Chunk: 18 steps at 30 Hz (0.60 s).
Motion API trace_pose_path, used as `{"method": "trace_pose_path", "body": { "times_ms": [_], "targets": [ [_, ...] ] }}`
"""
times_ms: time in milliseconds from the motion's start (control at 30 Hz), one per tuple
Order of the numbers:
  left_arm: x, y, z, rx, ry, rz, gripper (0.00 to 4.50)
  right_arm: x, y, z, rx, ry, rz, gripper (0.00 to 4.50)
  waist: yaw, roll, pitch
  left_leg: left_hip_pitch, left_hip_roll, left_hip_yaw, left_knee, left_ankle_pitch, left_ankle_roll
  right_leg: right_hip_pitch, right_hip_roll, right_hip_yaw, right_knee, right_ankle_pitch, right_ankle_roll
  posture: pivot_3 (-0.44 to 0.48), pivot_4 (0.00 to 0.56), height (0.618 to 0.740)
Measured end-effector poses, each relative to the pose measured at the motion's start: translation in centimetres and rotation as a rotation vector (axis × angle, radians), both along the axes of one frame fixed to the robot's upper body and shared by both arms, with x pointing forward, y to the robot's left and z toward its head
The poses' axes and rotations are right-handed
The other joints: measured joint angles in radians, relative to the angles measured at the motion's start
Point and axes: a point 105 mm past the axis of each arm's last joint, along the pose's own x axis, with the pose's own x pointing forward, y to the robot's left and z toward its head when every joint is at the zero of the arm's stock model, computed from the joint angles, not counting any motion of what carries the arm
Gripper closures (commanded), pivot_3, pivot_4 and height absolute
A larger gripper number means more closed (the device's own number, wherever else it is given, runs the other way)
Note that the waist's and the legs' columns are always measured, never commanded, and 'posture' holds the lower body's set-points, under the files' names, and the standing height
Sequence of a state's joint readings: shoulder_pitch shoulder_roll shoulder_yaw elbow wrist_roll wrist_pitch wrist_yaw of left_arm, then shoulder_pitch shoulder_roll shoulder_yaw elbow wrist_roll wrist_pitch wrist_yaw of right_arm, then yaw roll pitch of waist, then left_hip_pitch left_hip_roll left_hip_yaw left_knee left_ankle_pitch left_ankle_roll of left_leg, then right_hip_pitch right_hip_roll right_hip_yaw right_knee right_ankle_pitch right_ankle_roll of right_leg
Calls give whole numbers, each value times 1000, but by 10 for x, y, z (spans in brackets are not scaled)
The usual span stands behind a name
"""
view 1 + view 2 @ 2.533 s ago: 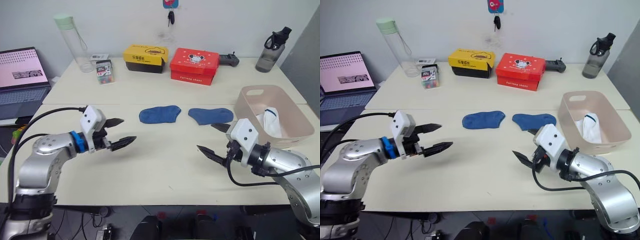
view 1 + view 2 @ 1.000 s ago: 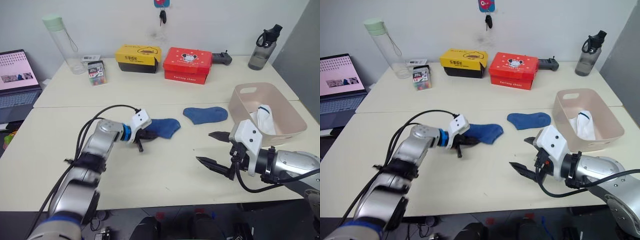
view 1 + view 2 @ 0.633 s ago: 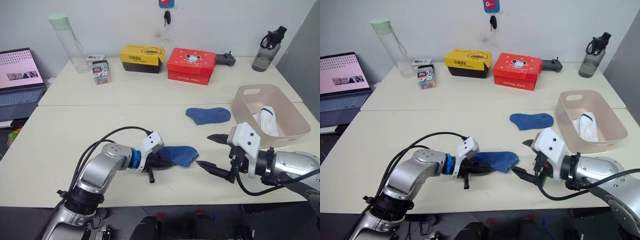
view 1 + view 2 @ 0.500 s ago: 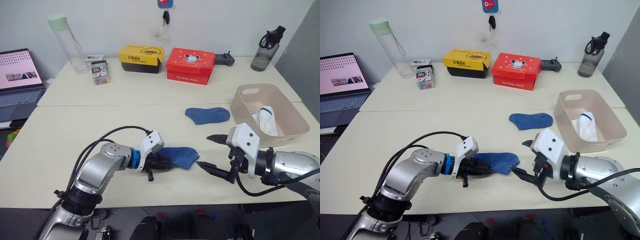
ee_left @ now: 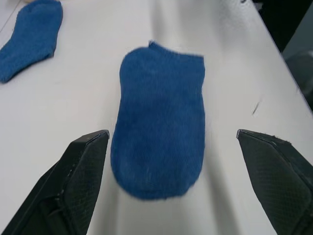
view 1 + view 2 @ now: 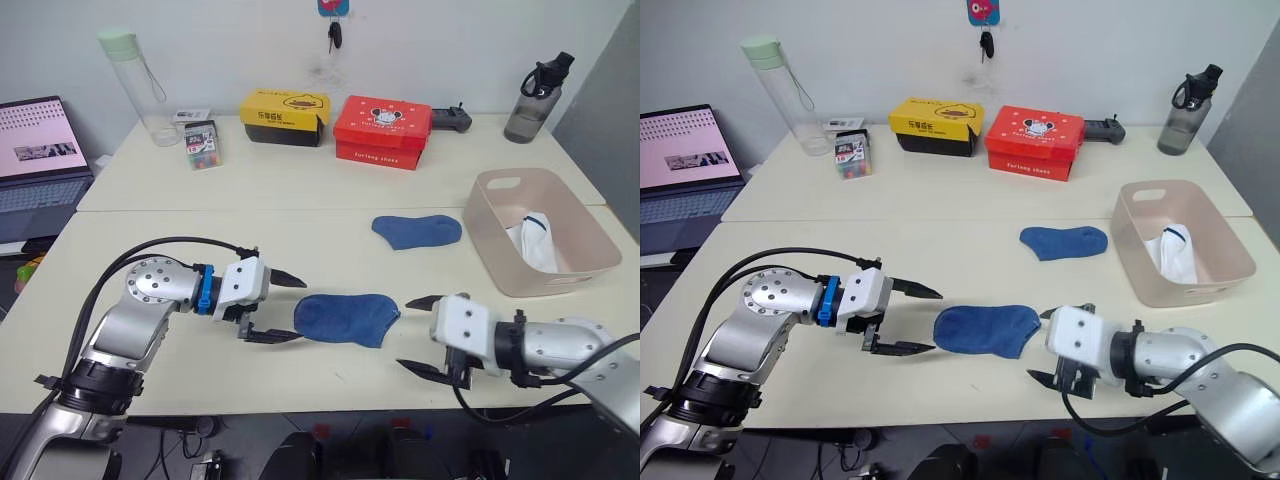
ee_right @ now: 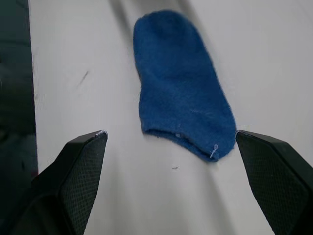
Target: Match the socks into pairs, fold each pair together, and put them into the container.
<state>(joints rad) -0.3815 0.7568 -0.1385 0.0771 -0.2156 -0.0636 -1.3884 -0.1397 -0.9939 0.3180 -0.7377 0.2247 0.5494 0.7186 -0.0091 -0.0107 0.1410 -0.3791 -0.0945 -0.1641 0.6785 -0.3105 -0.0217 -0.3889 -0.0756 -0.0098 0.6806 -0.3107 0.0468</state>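
Note:
One medium blue sock (image 6: 345, 318) lies flat near the table's front edge, between my two grippers. My left gripper (image 6: 297, 310) is open at its left end, one finger on each side of the sock's tip (image 5: 159, 112). My right gripper (image 6: 405, 333) is open just off the sock's right end (image 7: 183, 83), holding nothing. The other blue sock (image 6: 417, 231) lies farther back, left of the container (image 6: 500, 230). A white sock with a navy mark (image 6: 535, 243) is inside that pale pink basin.
Along the back stand a yellow box (image 6: 287, 115), a red box (image 6: 386, 130), a clear bottle (image 6: 135, 85), a small packet (image 6: 205, 145), a black controller (image 6: 455, 118) and a dark bottle (image 6: 530, 95). A laptop (image 6: 35, 150) sits far left.
My left gripper has let go of the blue sock, opened and drawn back to the left. The sock now lies flat. My right gripper has dropped lower, toward the front edge.

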Motion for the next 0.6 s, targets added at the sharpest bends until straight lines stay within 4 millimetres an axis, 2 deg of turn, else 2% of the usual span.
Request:
{"method": "trace_pose_path", "body": {
  "times_ms": [133, 233, 267, 433, 533, 600],
  "targets": [
    [2, 3, -15, 79, -113, -76, 118, 7, 8, -10, -36, -67, 78, 0, 1, 0, 0, 0, 0, 0, 0, 0, 0, 0, 0, 0, 0, 0, 0, 0, 150, 726],
    [0, 7, -34, 139, -180, -137, 118, 12, 11, -28, -93, -90, 116, 0, 1, 0, 0, 0, 0, 0, 0, 0, 0, -1, 0, 0, 0, 0, 0, 0, 150, 726],
    [1, 6, -34, 137, -211, -148, 118, 14, 11, -33, -108, -94, 121, 0, 1, 0, 0, 0, 0, 0, 0, 0, 0, 0, 0, 0, 0, 0, 0, 0, 150, 726],
    [9, -3, -32, 120, -306, -161, 118, 24, 23, -34, -96, -140, 147, 0, 6, 1, -1, 2, 0, 0, 1, 0, 0, 1, 0, 0, 1, 0, 0, 0, 150, 726],
    [11, -9, -34, 127, -342, -196, 730, 29, 28, -36, -91, -144, 161, 626, 8, 2, -3, 4, -1, 0, 1, 0, 0, 2, 0, 0, 1, 0, 0, 0, 150, 726],
    [10, -11, -36, 129, -352, -215, 1340, 29, 29, -39, -82, -123, 165, 1315, 8, 2, -3, 4, -1, 0, 1, 0, 0, 3, 0, 1, 1, 0, 0, 0, 150, 726]
  ]
}}
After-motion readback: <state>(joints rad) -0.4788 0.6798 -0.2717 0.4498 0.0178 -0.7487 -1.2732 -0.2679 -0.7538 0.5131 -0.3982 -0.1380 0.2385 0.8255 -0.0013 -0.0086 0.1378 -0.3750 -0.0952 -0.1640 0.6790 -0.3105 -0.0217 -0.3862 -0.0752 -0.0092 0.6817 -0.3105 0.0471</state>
